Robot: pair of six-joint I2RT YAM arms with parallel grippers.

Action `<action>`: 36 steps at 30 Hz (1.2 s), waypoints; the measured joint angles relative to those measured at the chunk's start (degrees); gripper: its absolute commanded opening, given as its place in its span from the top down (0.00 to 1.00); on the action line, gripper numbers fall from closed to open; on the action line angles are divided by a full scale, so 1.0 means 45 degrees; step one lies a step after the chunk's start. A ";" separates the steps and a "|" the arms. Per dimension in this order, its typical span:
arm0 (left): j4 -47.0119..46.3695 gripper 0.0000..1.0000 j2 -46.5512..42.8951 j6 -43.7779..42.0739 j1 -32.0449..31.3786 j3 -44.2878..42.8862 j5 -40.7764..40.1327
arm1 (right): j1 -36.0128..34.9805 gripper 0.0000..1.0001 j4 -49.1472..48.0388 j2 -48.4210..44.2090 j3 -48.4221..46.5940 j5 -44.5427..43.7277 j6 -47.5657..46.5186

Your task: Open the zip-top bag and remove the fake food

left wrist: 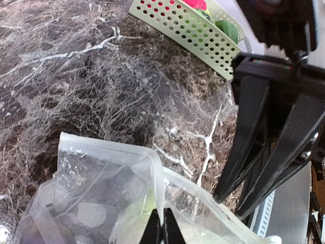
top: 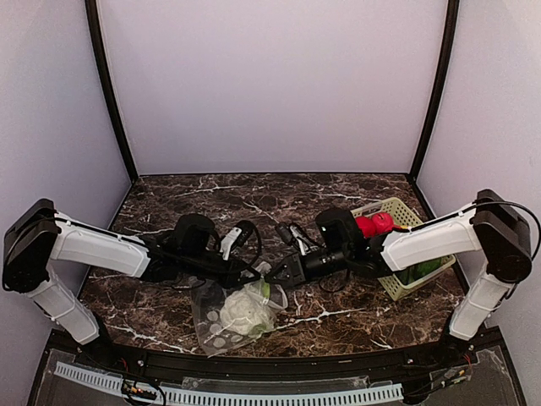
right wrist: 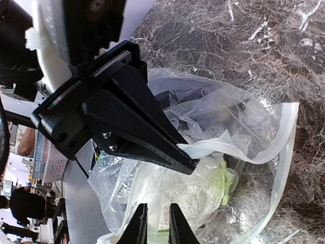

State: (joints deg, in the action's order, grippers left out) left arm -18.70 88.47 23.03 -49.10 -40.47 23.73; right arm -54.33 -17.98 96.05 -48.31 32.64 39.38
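The clear dotted zip-top bag (top: 221,326) lies on the marble table near the front edge, between my two grippers. A white cauliflower with green leaves (top: 241,311) is inside it, also seen in the right wrist view (right wrist: 203,195). A dark piece (right wrist: 175,96) shows through the film. My left gripper (left wrist: 163,231) is shut on the bag's white rim strip and holds it up; it also shows in the right wrist view (right wrist: 193,162). My right gripper (right wrist: 155,223) hovers over the bag (right wrist: 244,122). Its jaws are a narrow gap apart, with film showing between them.
A light-green lattice basket (top: 397,288) stands at the right, behind my right arm. It holds a red toy fruit (top: 372,225) and green pieces (top: 423,271). The basket (left wrist: 177,23) also shows at the top of the left wrist view. Walls enclose the table.
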 measured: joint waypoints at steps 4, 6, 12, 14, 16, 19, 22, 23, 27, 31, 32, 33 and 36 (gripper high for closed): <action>0.0976 0.99 -0.0005 -0.0461 -0.0155 -0.0296 -0.0408 | 0.0092 0.76 0.0457 -0.0180 0.0024 -0.0253 -0.0466; 0.1195 0.99 -0.0024 -0.0631 -0.0233 -0.0452 -0.0520 | 0.0146 0.75 0.0612 -0.0165 0.0102 -0.0194 -0.0612; 0.1190 0.99 -0.0058 -0.0690 -0.0301 -0.0525 -0.0719 | 0.0170 0.73 0.0121 0.0335 0.0379 0.0549 -0.0350; 0.1039 0.99 -0.0078 -0.0593 -0.0296 -0.0432 -0.0704 | 0.0165 0.71 -0.0083 0.0622 0.0398 0.0772 -0.0199; 0.0850 0.99 -0.0141 -0.0457 -0.0296 -0.0277 -0.0636 | 0.0155 0.67 -0.0408 0.0986 0.0398 0.0967 -0.0049; 0.0607 0.99 -0.0622 -0.0223 -0.0296 0.0078 -0.0393 | 0.0131 0.59 -0.0699 0.1433 0.0393 0.1171 0.0136; 0.0568 0.99 -0.1515 -0.0015 -0.0296 0.0335 -0.0151 | 0.0117 0.52 -0.0811 0.1685 0.0393 0.1316 0.0282; 0.0568 0.99 -0.1778 0.0039 -0.0301 0.0369 -0.0097 | 0.0117 0.52 -0.0835 0.1705 0.0393 0.1355 0.0321; 0.0510 0.99 -0.2691 0.0340 -0.0301 0.0777 -0.0092 | 0.0107 0.51 -0.0967 0.1705 0.0393 0.1418 0.0369; -0.0068 0.99 -0.2633 0.0913 -0.0301 0.2025 -0.0306 | 0.0107 0.50 -0.1025 0.1715 0.0393 0.1457 0.0374; -0.0214 0.99 -0.2511 0.1073 -0.0301 0.2433 -0.0403 | 0.0107 0.50 -0.1064 0.1739 0.0384 0.1467 0.0384; -0.0301 0.99 -0.2375 0.1209 -0.0301 0.2725 -0.0466 | 0.0107 0.49 -0.1103 0.1783 0.0374 0.1472 0.0393; -0.1481 0.99 -0.2123 0.1719 -0.0296 0.3317 -0.0719 | 0.0097 0.43 -0.1146 0.1885 0.0369 0.1515 0.0452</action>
State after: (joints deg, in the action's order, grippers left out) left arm -25.36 78.91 30.76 -50.43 -25.54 20.49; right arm -53.89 -23.14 104.53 -46.65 39.46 41.41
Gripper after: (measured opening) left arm 0.008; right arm 0.521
